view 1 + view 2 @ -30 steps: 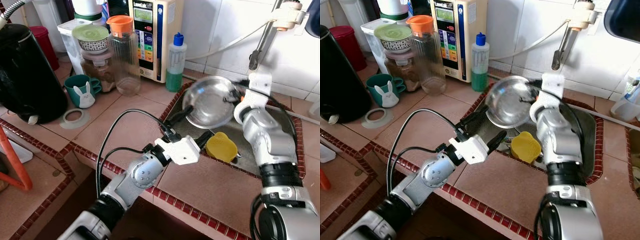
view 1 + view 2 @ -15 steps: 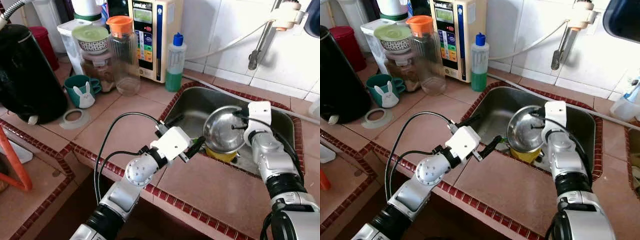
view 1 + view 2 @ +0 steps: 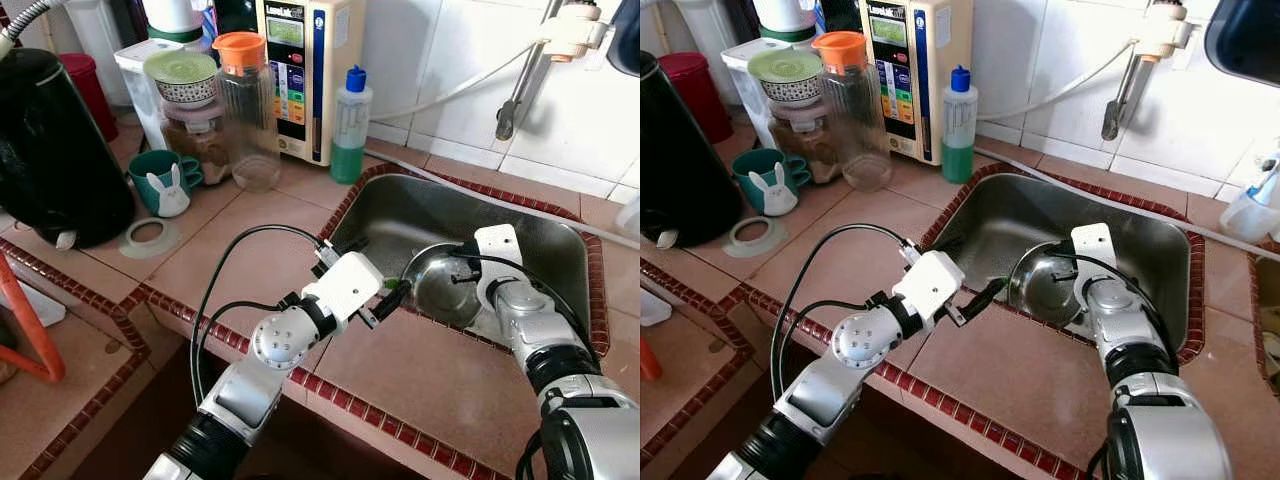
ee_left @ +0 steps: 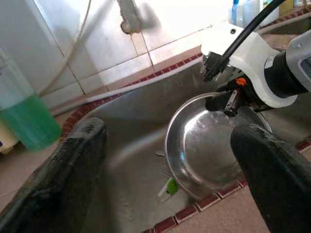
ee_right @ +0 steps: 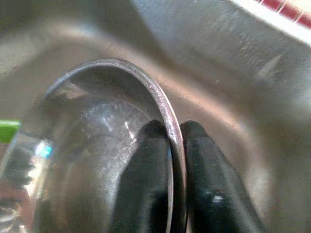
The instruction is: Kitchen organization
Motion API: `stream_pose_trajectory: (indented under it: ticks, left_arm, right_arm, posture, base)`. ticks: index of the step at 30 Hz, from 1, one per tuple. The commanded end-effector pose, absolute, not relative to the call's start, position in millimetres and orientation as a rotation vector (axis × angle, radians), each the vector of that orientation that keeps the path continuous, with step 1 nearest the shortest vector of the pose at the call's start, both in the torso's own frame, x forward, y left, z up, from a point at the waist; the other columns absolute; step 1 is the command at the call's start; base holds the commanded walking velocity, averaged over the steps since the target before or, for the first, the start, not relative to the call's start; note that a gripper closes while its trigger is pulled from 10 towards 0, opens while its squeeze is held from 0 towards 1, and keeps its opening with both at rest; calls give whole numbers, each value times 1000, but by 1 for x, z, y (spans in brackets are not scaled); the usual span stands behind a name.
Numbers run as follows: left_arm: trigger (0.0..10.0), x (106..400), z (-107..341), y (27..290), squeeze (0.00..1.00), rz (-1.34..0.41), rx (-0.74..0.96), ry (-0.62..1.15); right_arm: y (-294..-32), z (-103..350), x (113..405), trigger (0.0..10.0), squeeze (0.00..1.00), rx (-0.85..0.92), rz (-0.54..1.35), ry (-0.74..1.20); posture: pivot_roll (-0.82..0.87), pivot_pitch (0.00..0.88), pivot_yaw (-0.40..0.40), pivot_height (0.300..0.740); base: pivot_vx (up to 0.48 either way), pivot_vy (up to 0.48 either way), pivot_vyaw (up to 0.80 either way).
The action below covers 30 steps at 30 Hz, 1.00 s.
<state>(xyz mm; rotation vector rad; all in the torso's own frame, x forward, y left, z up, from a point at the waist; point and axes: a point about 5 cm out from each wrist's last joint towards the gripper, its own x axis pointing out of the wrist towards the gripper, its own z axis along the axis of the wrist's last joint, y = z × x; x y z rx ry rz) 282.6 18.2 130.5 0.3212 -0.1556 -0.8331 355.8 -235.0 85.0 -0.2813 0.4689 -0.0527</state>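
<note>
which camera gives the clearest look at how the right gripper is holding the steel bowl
The right wrist view: the right gripper pinches the steel bowl rim, one finger inside, one outside. The left wrist view shows the whole bowl; the eye views show it low in the sink.

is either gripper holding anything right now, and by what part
The right gripper pinches the steel bowl by its rim, down in the sink. The left gripper is open, holding nothing.

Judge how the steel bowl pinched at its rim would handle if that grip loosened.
The steel bowl looks thin and polished, so probably light, rigid and slippery. The right gripper pinches just its rim, so it could pivot or slip. Its rounded underside would likely rock in the sink.
</note>
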Motion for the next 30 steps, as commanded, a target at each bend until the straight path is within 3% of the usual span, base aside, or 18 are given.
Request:
stream_pose_trajectory:
  ticks: [1, 23, 30]
  left_arm:
    - [10000, 281, 133, 18, 0, -841, 331, -161]
    - [10000, 281, 133, 19, 0, -844, 343, -142]
    - [10000, 282, 133, 20, 0, -834, 355, -147]
  right_arm:
    - [-235, 86, 357, 10000, 1000, -275, -42, 471]
    - [-231, 83, 357, 10000, 1000, -237, 0, 476]
    - [-234, 105, 367, 10000, 1000, -205, -48, 360]
  posture:
    - [110, 5, 2, 740]
    - [108, 0, 2, 740]
    - [105, 0, 4, 740]
  base:
    - [0, 0, 0]
    - [0, 0, 0]
    - [0, 0, 0]
